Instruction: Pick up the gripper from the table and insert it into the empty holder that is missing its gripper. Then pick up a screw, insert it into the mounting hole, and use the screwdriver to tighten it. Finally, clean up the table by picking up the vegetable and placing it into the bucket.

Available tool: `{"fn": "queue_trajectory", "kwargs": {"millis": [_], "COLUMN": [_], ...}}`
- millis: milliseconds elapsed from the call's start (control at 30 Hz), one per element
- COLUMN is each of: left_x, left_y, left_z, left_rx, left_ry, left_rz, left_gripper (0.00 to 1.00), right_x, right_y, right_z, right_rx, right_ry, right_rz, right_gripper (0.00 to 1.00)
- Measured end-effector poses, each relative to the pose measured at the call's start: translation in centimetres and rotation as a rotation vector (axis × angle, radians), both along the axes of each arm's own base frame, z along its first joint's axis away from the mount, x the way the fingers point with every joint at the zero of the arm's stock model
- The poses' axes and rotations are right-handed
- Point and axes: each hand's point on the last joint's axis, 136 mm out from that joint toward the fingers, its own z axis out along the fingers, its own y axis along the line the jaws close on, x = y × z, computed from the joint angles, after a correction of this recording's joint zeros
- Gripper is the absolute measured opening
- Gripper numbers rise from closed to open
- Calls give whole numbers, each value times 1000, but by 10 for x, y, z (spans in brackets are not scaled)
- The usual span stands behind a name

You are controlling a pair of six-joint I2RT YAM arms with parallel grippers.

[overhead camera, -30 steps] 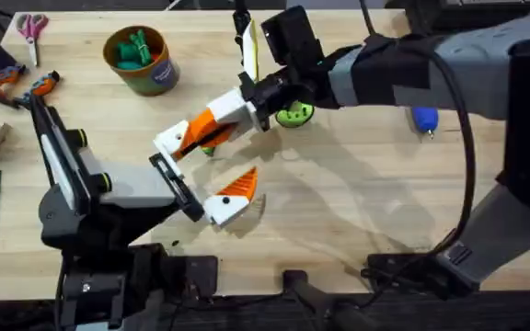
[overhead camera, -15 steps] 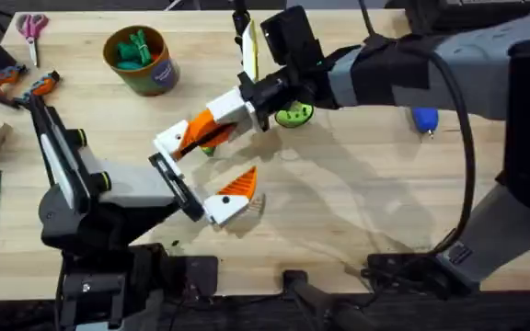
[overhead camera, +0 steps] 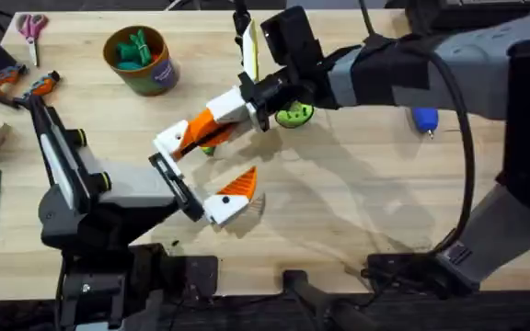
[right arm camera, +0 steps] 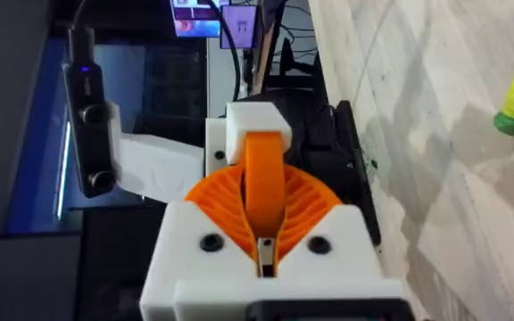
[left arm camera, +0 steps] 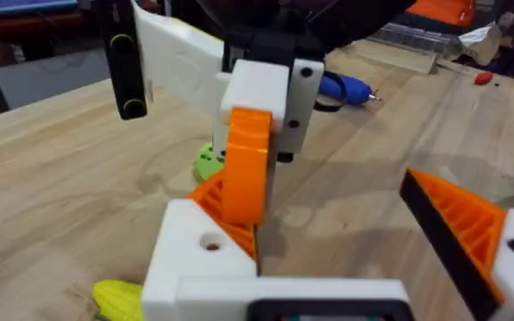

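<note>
Left gripper [overhead camera: 212, 204]: nearest the bases, over the table's middle front. One finger carries its orange ribbed pad [overhead camera: 239, 185]; the other side is a bare white holder [left arm camera: 205, 252] with a dark dot. Nothing lies between the two sides; the gap stands wide.

Holder: in the left wrist view its lower part is cut off by the frame edge, so the mounting hole cannot be judged beyond the dot.

Right gripper [overhead camera: 184, 138]: reaches in from the right, tips just above the left gripper's. Jaws closed narrow on the gripper [right arm camera: 263, 192].

Gripper (the orange part): held upright between the white fingers in the right wrist view, pressed against or just beside the holder's top edge in the left wrist view. Whether it is seated cannot be told; the contact is hidden behind the holder.

Vegetable [left arm camera: 119, 299]: yellow-green, on the table beside the holder, partly cut off by the frame edge. In the overhead view it lies under the right gripper [overhead camera: 209, 147] and is mostly covered.

Green disc [overhead camera: 294, 115]: on the table behind the right wrist, half hidden by the arm.

Screwdriver [overhead camera: 424, 119]: blue, lying well to the right, apart from both arms; tip hard to make out.

Bucket [overhead camera: 140, 59]: far left of the table, upright, dark green toy pieces [overhead camera: 136, 49] inside.

Screw: too small to pick out anywhere.
</note>
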Motion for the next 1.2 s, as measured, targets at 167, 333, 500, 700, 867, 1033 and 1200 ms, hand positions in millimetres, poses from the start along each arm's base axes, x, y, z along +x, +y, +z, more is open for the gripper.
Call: {"fn": "queue_trajectory", "kwargs": {"millis": [167, 333, 500, 700, 867, 1033, 1200], "left_x": [0, -2, -2, -2, -4, -11, -13], "left_y": [0, -1, -1, -1, -3, -9, -10], "left_z": [0, 0, 0, 0, 0, 0, 0], "left_rx": [0, 2, 4, 8, 15, 11, 10], "left_ry": [0, -5, -6, -12, -24, -24, -23], "left_rz": [0, -14, -13, -13, -29, -82, -94], "left_gripper": [986, 985, 986, 985, 985, 986, 986], "right_x": [0, 0, 0, 0, 2, 11, 18], "right_y": [0, 2, 3, 3, -3, -12, -23], "right_z": [0, -2, -4, -4, 0, 7, 12], "right_rx": [0, -7, -13, -9, 16, 51, 86], "right_ry": [-1, -8, -19, -26, -19, -26, -28], "right_rz": [0, -5, -14, -11, 3, -1, 2], "right_gripper": [112, 232, 313, 348, 429, 503, 594]}}
